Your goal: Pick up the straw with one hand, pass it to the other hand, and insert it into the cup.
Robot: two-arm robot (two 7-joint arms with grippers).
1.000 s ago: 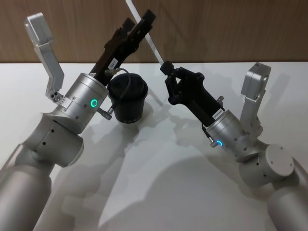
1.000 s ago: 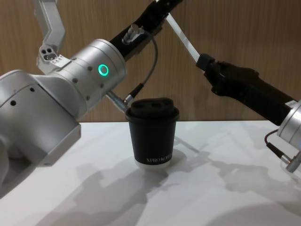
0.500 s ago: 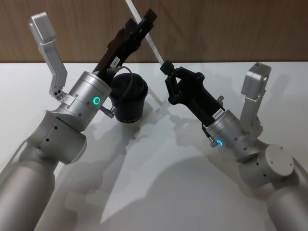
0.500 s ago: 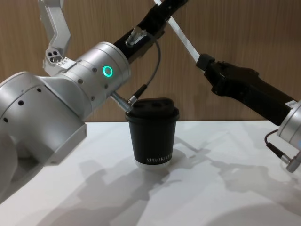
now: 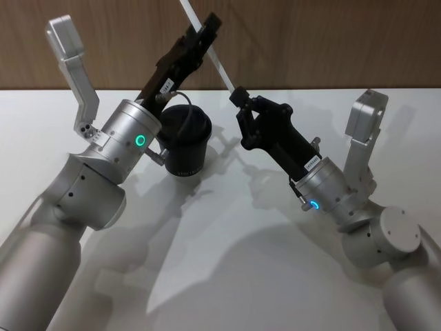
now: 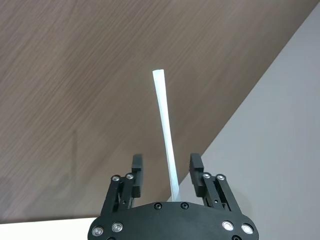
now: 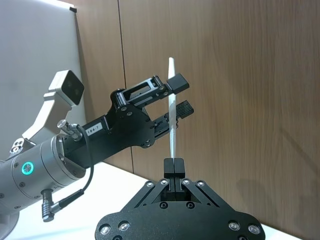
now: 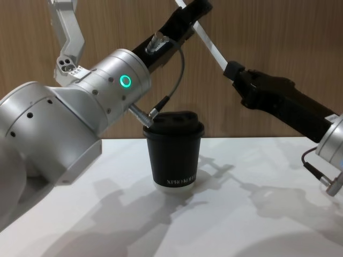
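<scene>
Pick-up looks done & the hand-off is abt half way: the right gripper (image 5: 239, 93) is pinched tight on the low end of the straw (image 5: 220, 63), which is up in the air, tilted, above the cup (image 5: 186, 155). The left gripper (image 5: 205, 29) points up past the cup w/ its fingers (image 6: 136, 169) spread wide, one each side of the straw's top part, not touching it. Left to do, I think: left squeezes, right lets go, then the straw goes in the cup on the table (image 5: 227, 234).
</scene>
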